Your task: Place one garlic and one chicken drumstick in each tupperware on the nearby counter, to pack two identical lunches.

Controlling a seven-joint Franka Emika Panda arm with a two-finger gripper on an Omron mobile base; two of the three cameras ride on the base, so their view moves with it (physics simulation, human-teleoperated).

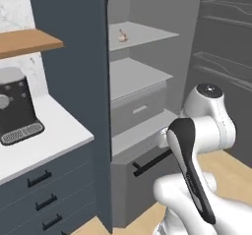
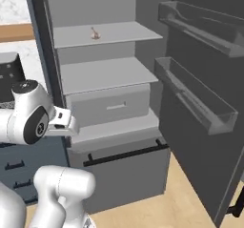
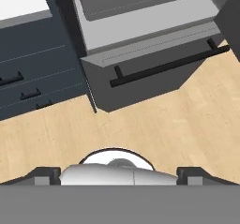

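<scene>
One garlic (image 1: 122, 36) bulb sits on the open fridge's top shelf (image 1: 147, 34); fingers (image 3: 45, 173) spread wide, holding nothing.

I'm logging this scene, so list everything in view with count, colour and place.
garlic: one, off-white, top shelf of the open fridge
fridge: one, grey inside, door open, to the right of the counter
fridge drawers: two, grey, lower one with a black bar handle
door bins: two, grey, on the open door
counter: one, white, over dark blue drawers
coffee machine: one, black, on the counter
wooden shelf: one, brown, on the wall
end effector: over the wooden floor, fingers wide apart
</scene>
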